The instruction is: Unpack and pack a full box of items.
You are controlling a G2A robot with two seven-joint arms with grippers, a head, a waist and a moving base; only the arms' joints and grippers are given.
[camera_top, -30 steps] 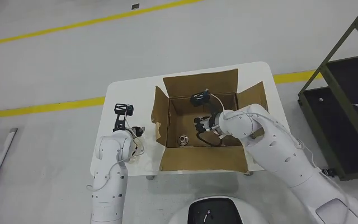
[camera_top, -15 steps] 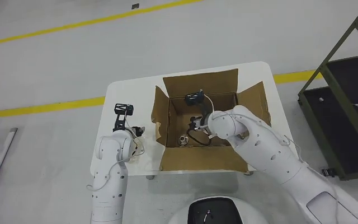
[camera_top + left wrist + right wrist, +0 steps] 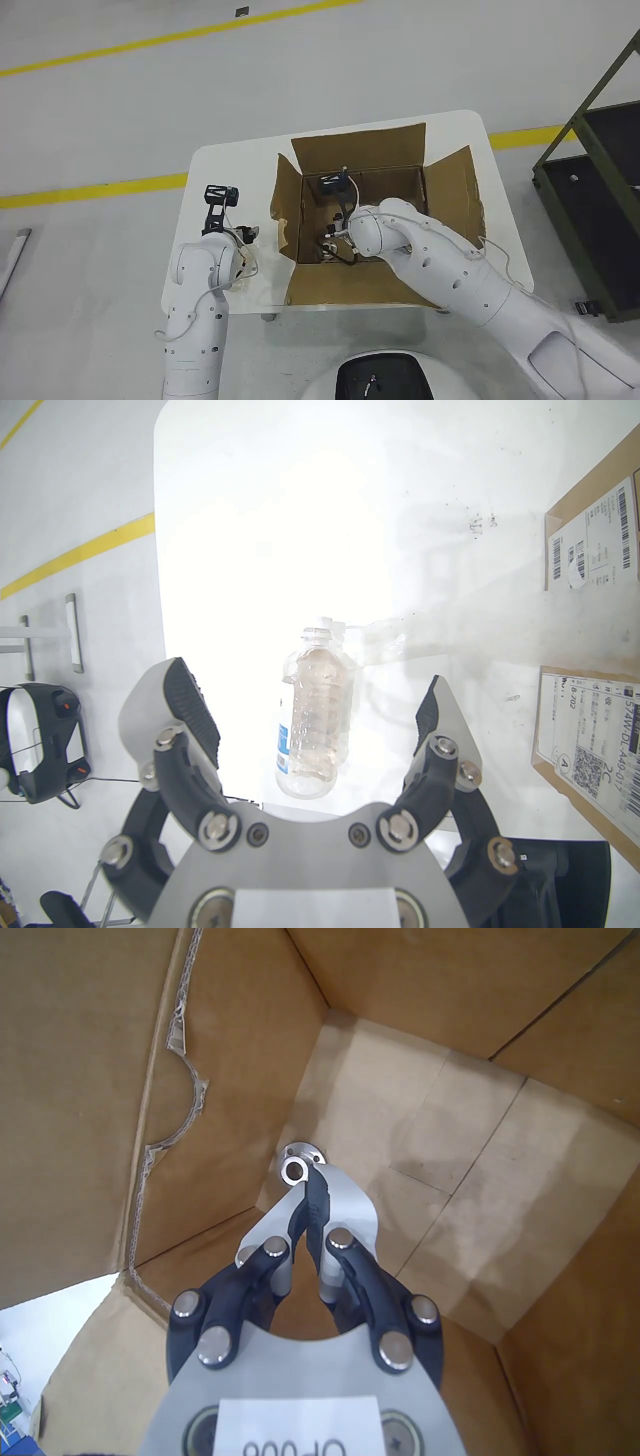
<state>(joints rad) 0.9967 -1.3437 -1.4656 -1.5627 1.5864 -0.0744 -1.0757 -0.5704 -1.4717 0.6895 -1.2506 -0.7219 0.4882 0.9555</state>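
A: Two arms, two jobs? Where's the right gripper [image 3: 307,1183]?

B: Down inside the cardboard box [image 3: 360,285], in the corner by the wall w/ the torn hand-hole. Fingers are pressed together, tips right at the rim of a small metal flange part [image 3: 295,1167] sitting on the box floor.

A: Pinching it?

B: Can't tell. The tips overlap the rim in the wrist view, so it could be nipping the edge or could be just above it.

A: Why go in closed?

B: My guess is the part's tucked tight in the corner, and a slim closed tip gets in w/o snagging the walls. Reads like the unpack phase.

A: And the left gripper [image 3: 305,677]?

B: Outside the box, over the table [image 3: 300,500]. Its jaws are spread wide on either side of a clear plastic bottle [image 3: 312,725], not touching it. The bottle's lying on its side and the cap looks on.

A: Why's it there?

B: Prob parked as an unpacked item, near the box's labelled flap but apart from it. The open jaws straddle it, so it's lined up for a grab. One risk is that it's round, light and see-through, so it may roll or squash if squeezed hard.
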